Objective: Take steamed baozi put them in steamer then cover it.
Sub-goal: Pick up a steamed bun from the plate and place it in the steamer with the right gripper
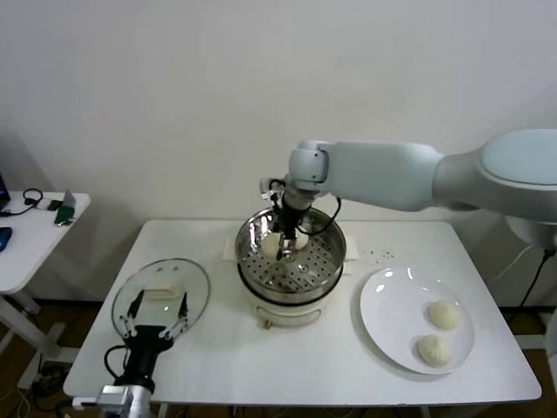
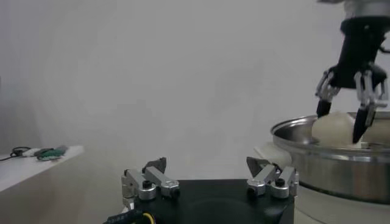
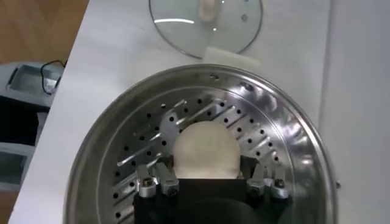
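Stainless steamer [image 1: 291,261] takes my right gripper [image 1: 285,246], fingers straddling a bun [image 3: 205,151] on its tray. Two baozi [image 1: 439,333] wait on the plate [image 1: 383,324] right of it; cover [image 1: 161,292] lies left, by my wide-open left gripper [image 1: 155,312].

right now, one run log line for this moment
right gripper open around baozi in steamer | left gripper open, idle near cover | two baozi on plate

Lab-like room, plain white wall [image 1: 174,104], white table [image 1: 218,348], cabled side desk [image 1: 35,235]
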{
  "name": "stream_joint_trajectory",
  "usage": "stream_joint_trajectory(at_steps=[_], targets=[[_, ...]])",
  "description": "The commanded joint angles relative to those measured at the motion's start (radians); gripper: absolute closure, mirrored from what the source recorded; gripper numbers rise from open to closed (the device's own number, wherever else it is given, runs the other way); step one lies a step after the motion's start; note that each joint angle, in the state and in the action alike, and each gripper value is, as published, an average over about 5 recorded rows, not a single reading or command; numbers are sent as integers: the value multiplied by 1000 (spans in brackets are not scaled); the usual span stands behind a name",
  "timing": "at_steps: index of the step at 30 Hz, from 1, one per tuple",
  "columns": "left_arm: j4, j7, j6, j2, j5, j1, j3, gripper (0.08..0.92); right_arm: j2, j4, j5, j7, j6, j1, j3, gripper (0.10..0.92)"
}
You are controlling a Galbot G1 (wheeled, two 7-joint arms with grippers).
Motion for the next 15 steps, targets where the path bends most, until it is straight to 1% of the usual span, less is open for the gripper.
stream_joint_trajectory(at_steps=[1,7,12,15], targets=[[5,0,1,8,-2,-3,-2,177,69,-89,-57,2,3,-87,5,318],[6,-1,6,14,-2,-11,-4,177,67,-104,-76,8,-2,-110,26,304],[8,-1,5,12,-3,-6,-6,177,43,-79,-66,0,-13,-89,36,220],[8,-2,4,11,-3,-2,-6,177,6,-37,-61,-14,-11,-50,37,205]])
